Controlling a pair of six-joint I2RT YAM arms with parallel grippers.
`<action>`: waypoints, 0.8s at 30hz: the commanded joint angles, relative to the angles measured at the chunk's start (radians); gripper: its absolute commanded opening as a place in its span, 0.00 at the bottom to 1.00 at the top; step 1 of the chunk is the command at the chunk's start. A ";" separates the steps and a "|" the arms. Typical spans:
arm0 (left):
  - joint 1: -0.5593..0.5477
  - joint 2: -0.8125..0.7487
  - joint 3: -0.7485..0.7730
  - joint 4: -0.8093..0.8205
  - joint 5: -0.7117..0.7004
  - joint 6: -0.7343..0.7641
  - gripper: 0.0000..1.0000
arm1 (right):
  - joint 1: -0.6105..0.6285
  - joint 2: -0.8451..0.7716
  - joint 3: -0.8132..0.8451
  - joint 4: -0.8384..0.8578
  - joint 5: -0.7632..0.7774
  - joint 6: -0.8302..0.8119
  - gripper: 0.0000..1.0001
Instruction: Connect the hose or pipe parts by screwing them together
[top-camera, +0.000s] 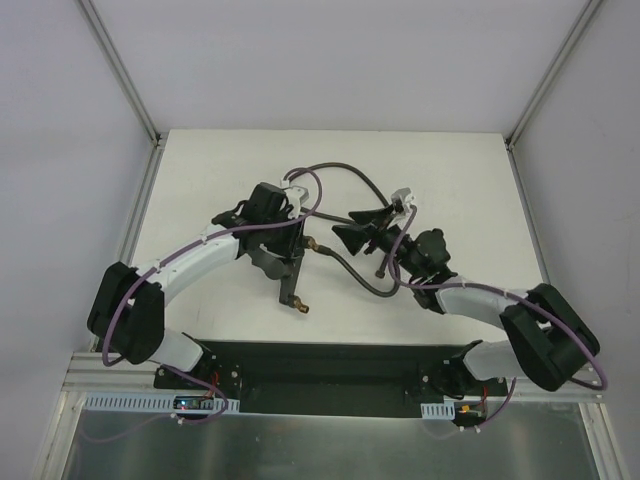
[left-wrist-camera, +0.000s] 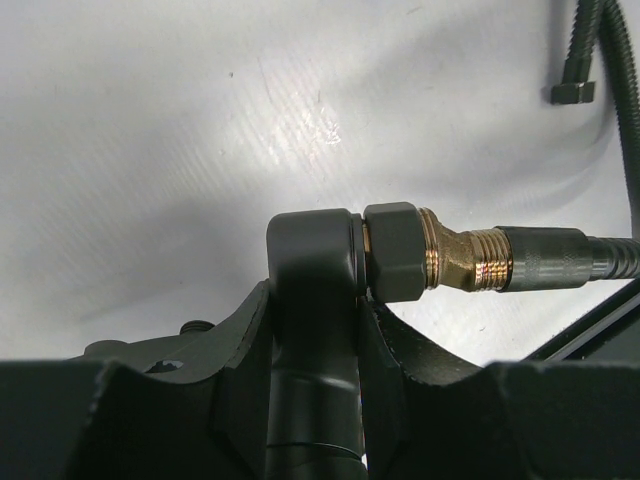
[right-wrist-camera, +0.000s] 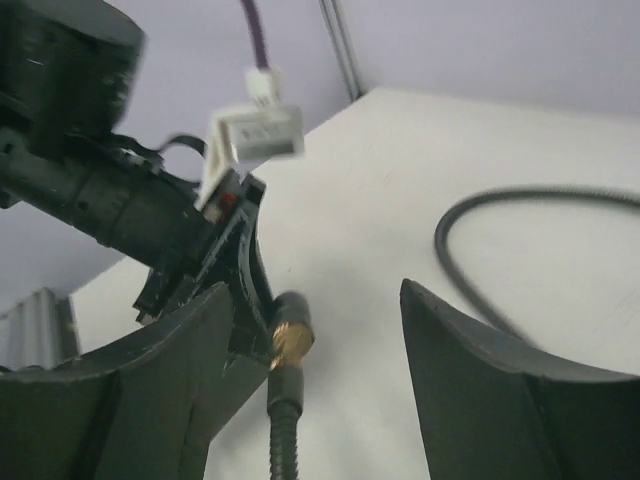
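Left fingers (left-wrist-camera: 235, 375) are clamping the black fitting (left-wrist-camera: 312, 270); right fingers (right-wrist-camera: 480, 390) are standing apart with nothing between them. Only the left wrist view is clearly showing hose meeting brass thread (left-wrist-camera: 470, 262).

**Left jaws clamped, right jaws apart**

The left arm (top-camera: 190, 255), white-shelled with black joints, bends its elbow at the left side and reaches right toward the middle. Its left gripper (top-camera: 288, 255) points down and to the right. The jaws are closed tight on the small black T-shaped fitting with brass threaded tips (left-wrist-camera: 312, 250). The right arm (top-camera: 475, 298), built the same, folds at the near right and stretches left and far. Its right gripper (top-camera: 357, 227) points left toward the other, jaws wide apart and gripping nothing.
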 joint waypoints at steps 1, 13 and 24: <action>0.019 0.018 0.096 -0.065 0.050 -0.012 0.00 | 0.011 -0.140 0.094 -0.167 -0.116 -0.561 0.69; 0.078 0.133 0.202 -0.216 0.173 -0.024 0.00 | 0.247 -0.320 0.186 -0.848 -0.196 -1.581 0.75; 0.084 0.162 0.225 -0.254 0.236 -0.029 0.00 | 0.377 -0.094 0.258 -0.904 0.011 -1.760 0.68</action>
